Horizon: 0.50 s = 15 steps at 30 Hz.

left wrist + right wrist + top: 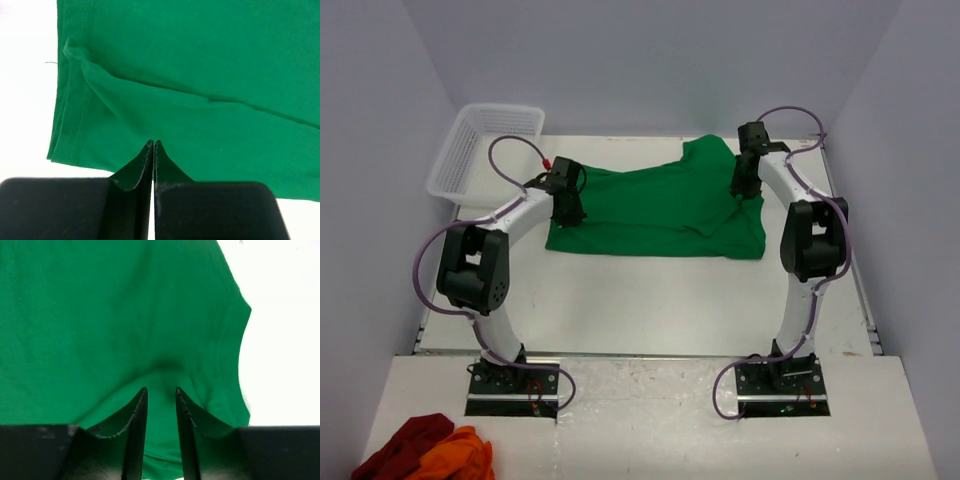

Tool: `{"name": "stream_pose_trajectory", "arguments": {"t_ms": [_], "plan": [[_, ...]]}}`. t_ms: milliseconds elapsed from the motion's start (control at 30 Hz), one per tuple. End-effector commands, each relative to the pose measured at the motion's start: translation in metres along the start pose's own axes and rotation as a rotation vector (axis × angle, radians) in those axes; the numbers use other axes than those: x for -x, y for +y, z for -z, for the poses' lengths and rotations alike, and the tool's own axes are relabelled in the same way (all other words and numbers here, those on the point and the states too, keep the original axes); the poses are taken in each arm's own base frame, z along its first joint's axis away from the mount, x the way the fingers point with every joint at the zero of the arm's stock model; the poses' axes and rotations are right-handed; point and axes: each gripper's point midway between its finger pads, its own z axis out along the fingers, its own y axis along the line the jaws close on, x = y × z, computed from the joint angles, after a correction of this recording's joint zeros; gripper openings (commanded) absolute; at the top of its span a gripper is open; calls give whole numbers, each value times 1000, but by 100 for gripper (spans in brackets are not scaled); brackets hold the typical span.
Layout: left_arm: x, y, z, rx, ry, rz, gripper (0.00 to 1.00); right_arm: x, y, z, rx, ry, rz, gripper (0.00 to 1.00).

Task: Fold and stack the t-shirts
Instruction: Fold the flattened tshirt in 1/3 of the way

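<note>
A bright green t-shirt [650, 205] lies partly folded and rumpled on the white table [640, 300], between the two arms. My left gripper [567, 215] sits over the shirt's left edge. In the left wrist view its jaws [152, 143] are pressed together above the hemmed edge of the t-shirt [200, 60], with no cloth between them. My right gripper [742, 185] is over the shirt's right part. In the right wrist view its fingers [161, 390] stand slightly apart, and the green t-shirt [100, 315] shows in the gap beneath them, not pinched.
A white plastic basket [485, 150] stands at the table's back left corner. Dark red and orange cloths [420, 450] lie on the ledge at the near left, in front of the left arm's base. Walls close in the table on three sides.
</note>
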Motion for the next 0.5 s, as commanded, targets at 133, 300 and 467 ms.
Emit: {"name": "stream_pose_trajectory", "arguments": {"t_ms": [133,300,467], "plan": [[28,0,5,32,-100,34,0,40,-11,28,-30,-150,20,57],[32,-1,1,41,-93,42,0,-7,27,54,202,-81,43,63],[27,7,-9,66,-66,64,0,-44,55,60,309,2,103,47]]}}
